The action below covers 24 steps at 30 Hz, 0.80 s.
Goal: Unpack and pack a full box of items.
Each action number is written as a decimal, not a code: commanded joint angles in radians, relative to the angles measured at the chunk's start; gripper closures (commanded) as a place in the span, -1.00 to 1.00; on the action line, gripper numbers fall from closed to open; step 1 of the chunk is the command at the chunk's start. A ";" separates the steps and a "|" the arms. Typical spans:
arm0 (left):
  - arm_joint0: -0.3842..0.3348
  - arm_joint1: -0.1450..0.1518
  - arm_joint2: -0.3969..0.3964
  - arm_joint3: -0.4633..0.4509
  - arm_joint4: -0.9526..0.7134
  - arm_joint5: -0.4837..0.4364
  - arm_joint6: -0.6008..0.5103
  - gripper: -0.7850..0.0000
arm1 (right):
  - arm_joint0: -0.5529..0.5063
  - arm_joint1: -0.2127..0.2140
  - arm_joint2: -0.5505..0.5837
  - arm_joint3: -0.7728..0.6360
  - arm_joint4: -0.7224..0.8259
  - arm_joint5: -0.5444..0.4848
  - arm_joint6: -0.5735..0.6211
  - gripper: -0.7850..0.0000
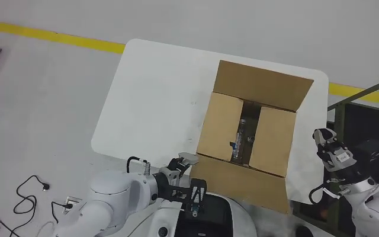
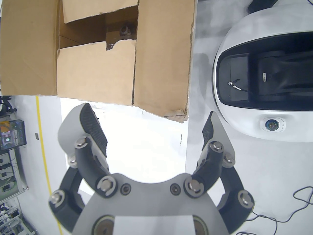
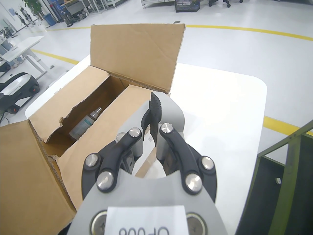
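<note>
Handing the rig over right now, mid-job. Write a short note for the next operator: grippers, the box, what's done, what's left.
Left gripper: open, empty, at the near edge of the table, short of the box.
Right gripper: fingers shut, empty, by the box's right side.
Box: on the table, outer flaps open, two inner flaps leaning over the opening with a gap between them.
Bottle: lying inside, seen through the gap.
Done: outer flaps opened.
Left: fold the inner flaps back, take the items out, repack.

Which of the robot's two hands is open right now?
The left hand, its fingers spread wide apart; the right hand is pinched shut.
</note>
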 commanded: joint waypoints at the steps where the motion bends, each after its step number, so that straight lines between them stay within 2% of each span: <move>1: -0.011 0.007 0.015 0.000 -0.023 0.015 -0.014 -1.00 | 0.004 0.001 0.004 0.006 0.003 -0.004 0.002 1.00; 4: -0.035 0.010 0.045 0.000 -0.047 0.047 -0.047 -1.00 | 0.014 0.002 0.005 0.016 0.004 -0.008 0.008 1.00; 8: -0.108 -0.005 0.088 0.008 -0.084 0.122 -0.077 -1.00 | 0.027 0.004 0.004 0.026 0.000 -0.013 0.016 1.00; 13: -0.266 -0.044 0.182 0.073 -0.056 0.218 -0.018 -1.00 | 0.042 0.007 0.001 0.036 -0.012 -0.020 0.022 1.00; 18: -0.424 -0.086 0.288 0.163 -0.034 0.227 0.012 -1.00 | 0.052 0.009 0.000 0.048 -0.030 -0.013 0.021 1.00; 24: -0.536 -0.122 0.317 0.241 -0.069 0.285 0.044 -1.00 | 0.069 0.011 0.025 0.083 -0.036 0.030 0.016 1.00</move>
